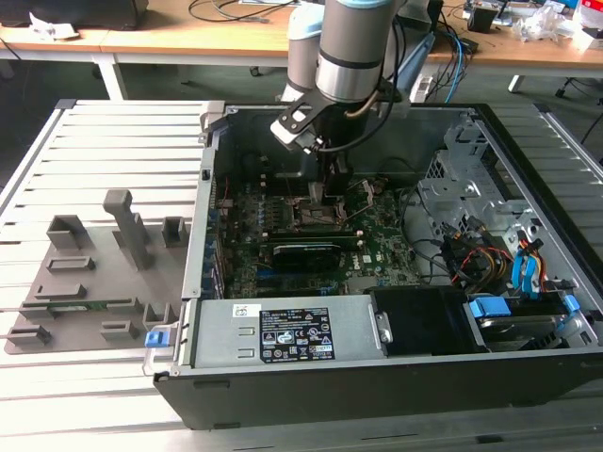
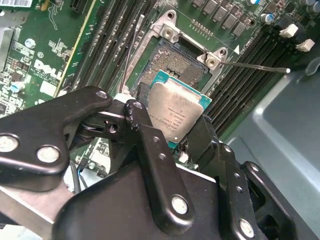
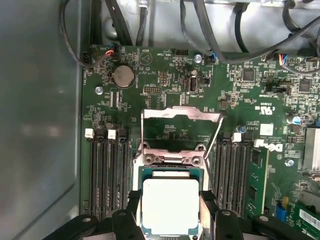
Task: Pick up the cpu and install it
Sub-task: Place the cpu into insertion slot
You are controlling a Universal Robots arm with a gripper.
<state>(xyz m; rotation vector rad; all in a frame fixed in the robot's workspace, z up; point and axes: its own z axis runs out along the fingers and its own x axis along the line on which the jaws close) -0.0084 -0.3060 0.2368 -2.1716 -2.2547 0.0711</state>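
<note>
The cpu (image 2: 177,112), a flat square chip with a silver-grey top and green rim, sits between the black fingers (image 2: 139,112) of my gripper (image 2: 172,122), which is shut on its two opposite edges. It hangs just over the open motherboard socket (image 2: 172,57), partly covering it. In the first wrist view the cpu (image 3: 170,205) lies low over the socket frame (image 3: 172,159), with the load plate (image 3: 182,114) swung open beyond it. In the exterior view my gripper (image 1: 328,188) reaches down into the computer case above the socket (image 1: 316,215).
Black memory slots (image 3: 107,175) run on both sides of the socket, and the thin release lever (image 2: 255,66) sticks out sideways. Cables (image 1: 471,254) and drive bays fill the case at the exterior view's right. A grey parts fixture (image 1: 94,282) lies at its left.
</note>
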